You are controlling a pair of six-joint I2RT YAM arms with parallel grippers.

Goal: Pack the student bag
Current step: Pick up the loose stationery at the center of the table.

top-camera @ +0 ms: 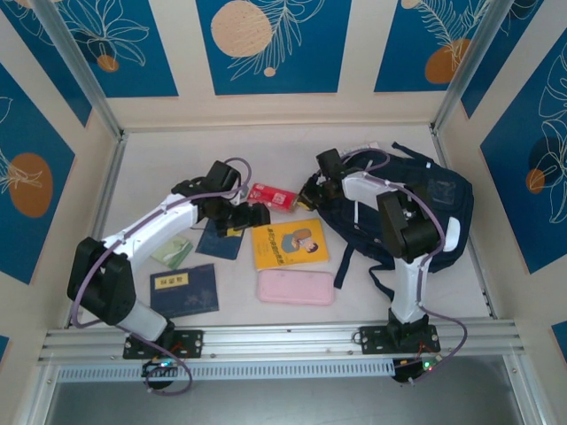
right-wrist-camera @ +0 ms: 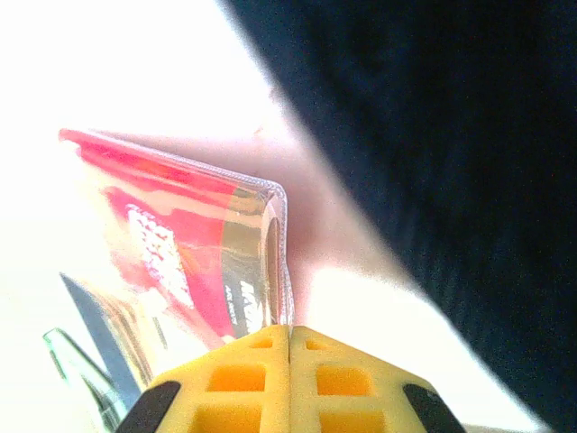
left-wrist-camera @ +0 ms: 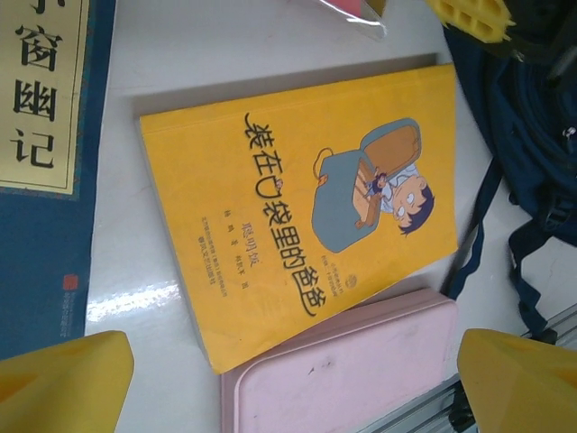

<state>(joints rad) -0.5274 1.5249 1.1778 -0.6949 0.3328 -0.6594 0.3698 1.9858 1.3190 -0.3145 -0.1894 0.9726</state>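
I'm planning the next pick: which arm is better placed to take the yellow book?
Probably left: the left gripper is open, the yellow book centred in its wrist view; the right gripper is shut at the edge of the student bag.

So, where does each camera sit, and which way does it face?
Top external: above and behind the bases, looking down on the white table; the left arm and right arm show, the large navy fabric backpack at right.
Left wrist: on the left arm, facing down at a yellow paperback book and pink rectangular case; the open left gripper shows.
Right wrist: close to the table, facing a red plastic packet beside the backpack; the shut right gripper shows.
Shared: top and left wrist both show book, case, backpack.
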